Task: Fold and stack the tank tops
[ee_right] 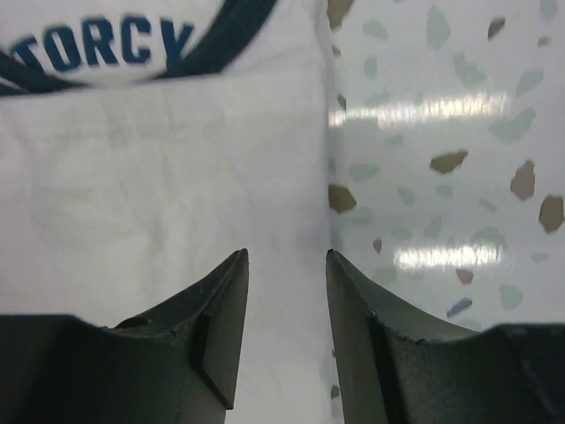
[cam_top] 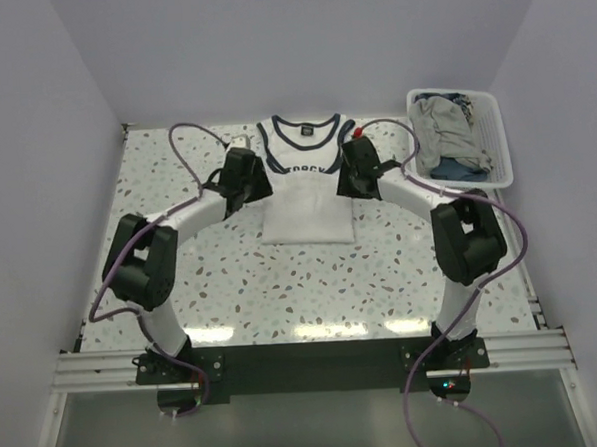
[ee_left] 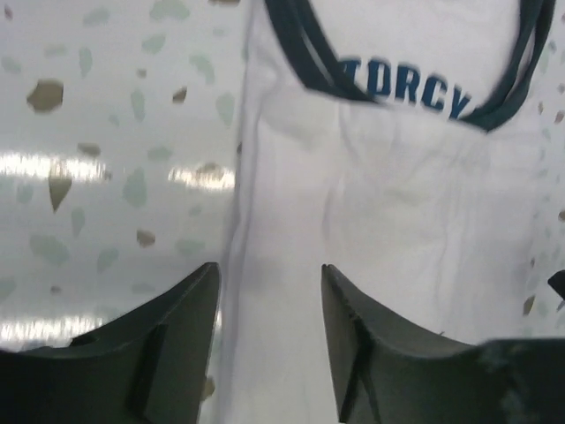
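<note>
Tank top [cam_top: 306, 208] flat between left gripper [ee_left: 269, 269] and right gripper [ee_right: 287, 254] (both parted, empty), each straddling a side edge, likely for folding.

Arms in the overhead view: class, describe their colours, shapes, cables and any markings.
Both the left arm and right arm have white tubular links joined by bulky black housings. A thin purple cable loops along each. The left gripper and right gripper have dark wedge-shaped fingers. A small red knob sits by the right wrist.
</note>
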Robot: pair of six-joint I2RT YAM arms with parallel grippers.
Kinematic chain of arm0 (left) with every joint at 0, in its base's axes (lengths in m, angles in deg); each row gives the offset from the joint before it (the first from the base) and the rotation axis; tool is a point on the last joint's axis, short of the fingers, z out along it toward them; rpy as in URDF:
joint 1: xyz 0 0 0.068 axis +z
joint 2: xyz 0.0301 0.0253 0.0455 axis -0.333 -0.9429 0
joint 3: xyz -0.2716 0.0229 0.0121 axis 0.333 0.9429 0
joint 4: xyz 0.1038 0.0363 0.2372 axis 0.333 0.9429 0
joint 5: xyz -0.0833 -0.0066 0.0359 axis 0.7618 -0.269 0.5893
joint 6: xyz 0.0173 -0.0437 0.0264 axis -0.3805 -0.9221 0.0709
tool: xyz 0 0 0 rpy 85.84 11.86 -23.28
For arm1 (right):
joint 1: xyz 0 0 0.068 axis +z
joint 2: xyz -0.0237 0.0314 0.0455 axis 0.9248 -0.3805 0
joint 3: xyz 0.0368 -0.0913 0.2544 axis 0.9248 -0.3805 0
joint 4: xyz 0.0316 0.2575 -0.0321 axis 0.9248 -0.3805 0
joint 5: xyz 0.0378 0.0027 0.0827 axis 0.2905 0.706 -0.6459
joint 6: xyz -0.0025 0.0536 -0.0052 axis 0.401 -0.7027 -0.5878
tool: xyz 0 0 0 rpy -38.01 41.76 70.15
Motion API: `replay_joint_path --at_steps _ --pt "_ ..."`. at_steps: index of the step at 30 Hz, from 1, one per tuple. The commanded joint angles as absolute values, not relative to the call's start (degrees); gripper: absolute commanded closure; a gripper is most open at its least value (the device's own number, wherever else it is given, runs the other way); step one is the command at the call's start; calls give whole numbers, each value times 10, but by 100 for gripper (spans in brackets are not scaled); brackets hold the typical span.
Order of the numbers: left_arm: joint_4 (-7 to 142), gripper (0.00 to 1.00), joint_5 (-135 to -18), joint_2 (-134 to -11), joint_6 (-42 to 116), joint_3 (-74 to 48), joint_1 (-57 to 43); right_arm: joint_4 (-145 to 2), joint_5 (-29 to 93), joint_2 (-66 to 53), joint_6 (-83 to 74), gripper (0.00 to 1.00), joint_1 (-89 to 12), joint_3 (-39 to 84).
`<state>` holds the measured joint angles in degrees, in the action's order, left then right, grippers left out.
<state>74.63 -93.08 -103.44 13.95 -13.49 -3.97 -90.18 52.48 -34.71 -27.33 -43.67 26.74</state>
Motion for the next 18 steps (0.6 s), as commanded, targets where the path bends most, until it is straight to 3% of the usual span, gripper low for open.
replay_joint_path --at_steps 1,2,7,11,18 --pt "712 45 -954 -936 72 -7 -53 -892 496 -264 -296 56 -404 172" --pt "706 33 -952 -893 64 56 -54 -890 499 -250 -299 56 -399 129" --pt "647 16 -919 -798 45 182 -58 -865 492 -160 -324 50 -384 19" --pt "603 16 -866 -803 48 224 -58 -834 467 -150 -346 45 -384 -41" --pt "534 23 -840 -848 13 237 -53 -776 427 -176 -397 47 -384 -74"
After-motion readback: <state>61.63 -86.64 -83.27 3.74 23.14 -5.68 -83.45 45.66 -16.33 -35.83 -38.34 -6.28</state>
